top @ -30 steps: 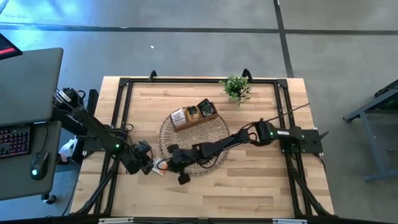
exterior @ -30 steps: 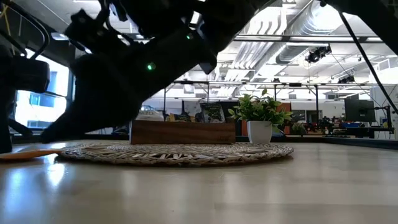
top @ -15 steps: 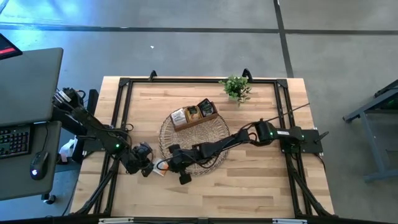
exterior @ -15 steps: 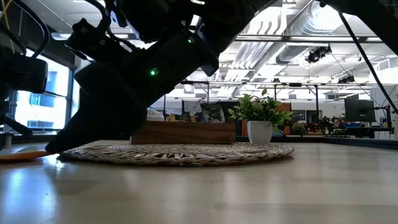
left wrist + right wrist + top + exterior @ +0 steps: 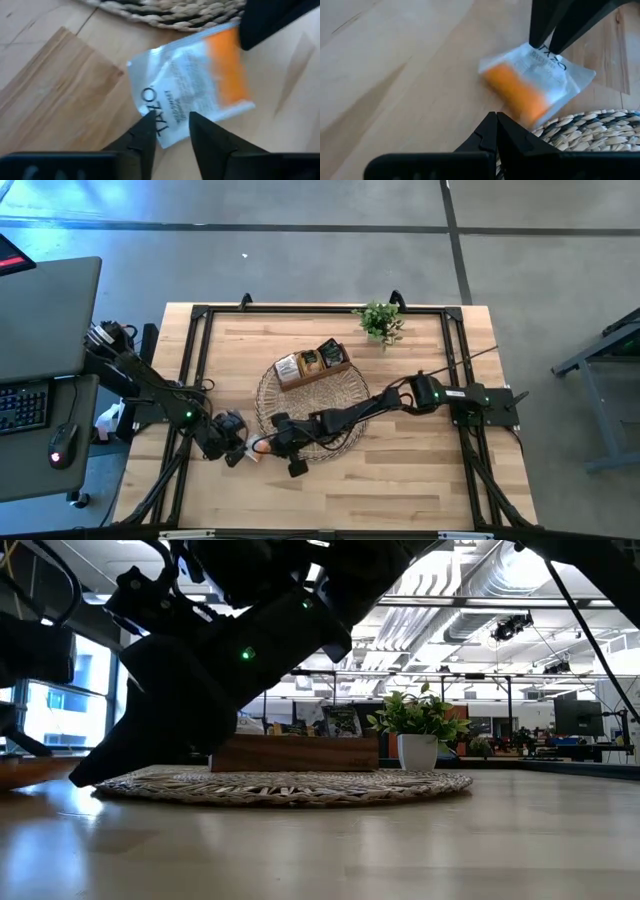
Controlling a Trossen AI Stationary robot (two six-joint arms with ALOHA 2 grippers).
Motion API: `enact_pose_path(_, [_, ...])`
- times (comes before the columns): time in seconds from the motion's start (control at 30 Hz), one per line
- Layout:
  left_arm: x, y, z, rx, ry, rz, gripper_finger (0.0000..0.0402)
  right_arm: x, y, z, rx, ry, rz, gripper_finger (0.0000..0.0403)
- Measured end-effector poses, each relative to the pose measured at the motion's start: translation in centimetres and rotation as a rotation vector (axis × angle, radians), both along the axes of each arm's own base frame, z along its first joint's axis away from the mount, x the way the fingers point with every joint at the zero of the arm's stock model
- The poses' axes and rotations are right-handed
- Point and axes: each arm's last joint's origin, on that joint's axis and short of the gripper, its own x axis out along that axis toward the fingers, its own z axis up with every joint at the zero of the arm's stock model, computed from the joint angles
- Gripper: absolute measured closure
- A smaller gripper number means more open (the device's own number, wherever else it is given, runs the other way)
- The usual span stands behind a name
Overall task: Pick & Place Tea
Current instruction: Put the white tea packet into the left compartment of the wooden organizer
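Orange-and-white tea packet (image 5: 192, 80) tilted, raised off counter (image 5: 45, 70): light, thin, crinkly, slippery; white edge being straddled by part-open left gripper (image 5: 169, 131), nothing clamped; right gripper (image 5: 496, 131) being kept closed, empty.

Worktop (image 5: 420, 470): the near-right and far-left areas lie bare and passable. The centre is taken by the round mat (image 5: 340, 395), with a wooden tray (image 5: 312, 370) on its far part and a potted plant (image 5: 379, 321) near the far edge. Near-left passage is obstructed: the left gripper (image 5: 243, 452) and right gripper (image 5: 268, 446) face each other closely over a tea packet (image 5: 192, 80) just beside the mat's rim. The right arm crosses the mat diagonally.
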Motion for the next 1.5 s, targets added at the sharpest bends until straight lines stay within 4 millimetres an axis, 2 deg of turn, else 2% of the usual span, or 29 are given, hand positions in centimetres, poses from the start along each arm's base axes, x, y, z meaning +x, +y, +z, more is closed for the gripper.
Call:
enact_pose_path(0.13, [0.4, -0.4, 0.9, 0.007, -0.009, -0.017, 0.0261, 0.0, 0.0, 0.0, -0.001, 0.004, 0.0, 0.0401])
enact_pose_path(0.33, [0.5, -0.4, 2.6, 0.074, 0.045, -0.009, 0.0256, 0.0, 0.0, 0.0, -0.001, 0.004, 0.001, 0.0402])
enact_pose_path(0.47, [-0.2, 0.4, 2.2, 0.15, 0.112, 0.073, 0.0257, 0.1, 0.0, 0.1, 0.004, -0.019, 0.0, 0.0402])
enact_pose_path(0.57, [-0.3, 1.0, 1.5, 0.127, 0.135, 0.161, 0.0257, 0.4, 0.1, 0.5, 0.014, -0.067, -0.001, 0.0402])
enact_pose_path(0.7, [-0.1, 1.1, 0.9, 0.057, 0.12, 0.194, 0.0257, 0.4, 0.1, 0.5, 0.014, -0.067, -0.001, 0.0402])
enact_pose_path(0.9, [0.3, 0.7, 0.8, -0.017, 0.065, 0.19, 0.0257, 0.5, 0.1, -1.8, 0.014, -0.073, -0.002, 0.0402])
enact_pose_path(1.13, [0.3, 0.6, 0.8, -0.044, 0.089, 0.177, 0.0257, 0.5, -0.5, -2.6, 0.007, -0.029, -0.013, 0.0402])
enact_pose_path(1.37, [0.1, 0.6, 0.7, -0.075, 0.126, 0.196, 0.0257, 0.5, 0.0, -1.7, -0.03, -0.072, 0.01, 0.0403])
enact_pose_path(1.5, [0.0, 0.7, 0.6, -0.062, 0.137, 0.197, 0.0257, 0.6, 0.2, -1.0, -0.1, -0.116, -0.04, 0.0403])
